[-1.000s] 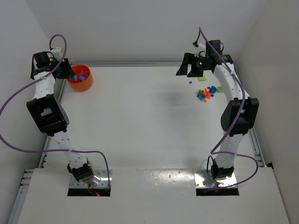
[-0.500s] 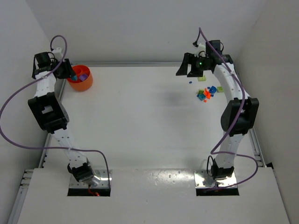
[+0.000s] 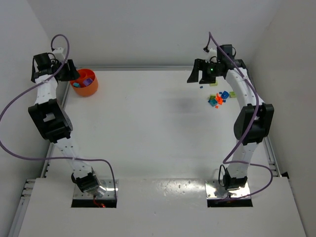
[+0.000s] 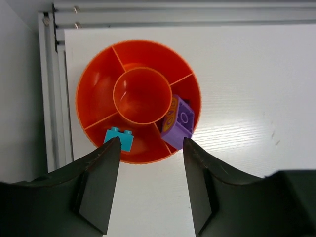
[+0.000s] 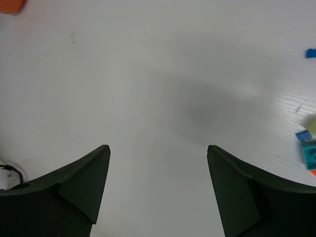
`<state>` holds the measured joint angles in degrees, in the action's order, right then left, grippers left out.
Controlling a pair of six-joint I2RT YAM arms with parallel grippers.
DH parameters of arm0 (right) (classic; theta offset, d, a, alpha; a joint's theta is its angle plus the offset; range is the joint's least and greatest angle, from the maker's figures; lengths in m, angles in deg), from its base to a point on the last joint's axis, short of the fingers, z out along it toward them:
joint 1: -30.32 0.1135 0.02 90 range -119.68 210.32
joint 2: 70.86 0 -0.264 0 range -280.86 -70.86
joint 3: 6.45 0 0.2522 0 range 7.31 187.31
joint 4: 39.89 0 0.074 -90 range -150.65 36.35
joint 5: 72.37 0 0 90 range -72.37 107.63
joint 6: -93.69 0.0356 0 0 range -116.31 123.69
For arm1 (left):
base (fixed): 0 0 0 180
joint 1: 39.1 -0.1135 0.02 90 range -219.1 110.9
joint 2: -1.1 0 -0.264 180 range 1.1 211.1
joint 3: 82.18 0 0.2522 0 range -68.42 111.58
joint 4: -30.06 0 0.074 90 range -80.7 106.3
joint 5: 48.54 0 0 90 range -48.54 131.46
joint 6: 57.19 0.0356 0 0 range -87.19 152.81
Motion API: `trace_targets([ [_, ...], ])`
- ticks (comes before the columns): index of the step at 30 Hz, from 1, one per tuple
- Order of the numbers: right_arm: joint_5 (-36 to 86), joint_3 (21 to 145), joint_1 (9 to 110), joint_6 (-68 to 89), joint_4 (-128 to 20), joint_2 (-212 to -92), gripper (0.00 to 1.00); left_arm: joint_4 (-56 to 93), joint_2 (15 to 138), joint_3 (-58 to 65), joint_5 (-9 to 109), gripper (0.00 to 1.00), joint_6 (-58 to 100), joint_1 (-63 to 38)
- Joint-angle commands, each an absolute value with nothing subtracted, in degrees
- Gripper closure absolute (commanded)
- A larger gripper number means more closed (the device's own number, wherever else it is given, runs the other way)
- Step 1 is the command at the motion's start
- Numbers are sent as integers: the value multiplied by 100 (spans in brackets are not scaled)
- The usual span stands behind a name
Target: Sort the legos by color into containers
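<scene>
The container, a small round orange bowl [image 3: 87,85] with divided compartments [image 4: 94,79], stands at the table's far left corner. In it lie a teal lego [image 4: 119,138] and a purple lego [image 4: 178,121], in separate compartments. My left gripper [image 3: 69,74] hovers over the bowl's near rim, open [image 4: 151,143], with nothing between its fingers; the teal lego lies just past the left fingertip. At the far right, several loose legos [image 3: 217,98] lie in a cluster. My right gripper [image 3: 198,77] hangs left of them, open and empty [image 5: 158,148]. A teal lego [image 5: 311,155] shows at its view's right edge.
A metal rail [image 4: 54,94] borders the table behind and left of the bowl, close to the white walls. A small blue brick [image 5: 310,52] lies apart from the cluster. Purple cables [image 3: 59,47] loop above both wrists.
The left gripper's jaws have spread wider over the bowl, and the teal lego now lies in a compartment. The right arm has barely moved.
</scene>
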<state>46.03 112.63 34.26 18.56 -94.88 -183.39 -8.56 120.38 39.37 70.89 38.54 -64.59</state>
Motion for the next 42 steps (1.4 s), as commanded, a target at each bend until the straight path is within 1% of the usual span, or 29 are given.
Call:
trace_targets([
  [1,3946,11199,3410,1364,-9556,-17870,20,-681,11028,3952,7486,41,3861,-6555],
  [3,3645,11007,3357,1143,-9557,-17713,20,-681,10448,3593,7119,38,4018,-6257],
  [4,3339,10928,3357,960,-9609,-17712,20,-681,10228,3426,6969,28,4245,-6161],
  [5,3197,10840,3357,862,-9610,-17625,21,-681,9809,3250,6776,21,4317,-6081],
  [6,3074,10700,3357,765,-9610,-17546,21,-629,9604,2900,6713,18,4318,-6011],
  [7,2864,10637,3305,669,-9610,-17545,21,-628,9411,2714,6713,1,4318,-5958],
  [9,2687,10506,3251,423,-9610,-17484,22,-628,9059,2380,6652,0,4011,-5896],
  [11,2379,10427,3077,168,-9610,-17484,26,-628,8663,1949,6651,0,3826,-5844],
  [12,2213,10339,3023,71,-9610,-17484,29,-759,8540,1808,7043,0,3921,-5843],
  [13,2133,10338,2901,-8,-9610,-17484,29,-760,8243,1441,7325,0,4079,-5843],
  [15,2001,10276,2760,-228,-9610,-17650,32,-560,7864,1018,7556,0,4300,-5730],
  [16,1948,10363,2637,-420,-9671,-17720,32,-506,7496,668,7556,0,4457,-5555],
  [19,2017,10452,2523,-869,-9742,-18037,38,-391,7072,305,7416,0,4537,-5238],
  [20,2018,10452,2522,-1184,-9794,-18107,38,-391,7001,243,7363,0,4590,-5054],
  [22,2071,10452,2522,-1449,-9794,-18318,41,-637,6948,242,7415,0,4590,-4930],
  [24,2123,10452,2522,-1626,-9794,-18476,41,-637,6896,181,7547,0,4476,-4877],
  [27,2184,10575,2522,-1697,-9847,-18793,44,-637,6895,181,7547,0,4178,-4719],
  [32,2185,10628,2583,-1697,-9777,-19275,44,-637,7001,181,7495,0,4063,-4718],
  [39,2317,10943,2636,-1635,-9724,-19566,44,-637,7247,295,7749,0,3878,-4718],
  [41,2317,11049,2636,-1635,-9785,-19733,40,-637,7299,295,7802,0,3878,-4718],
  [42,2317,11154,2636,-1583,-9785,-19786,40,-637,7352,295,7802,0,3878,-4718],
])
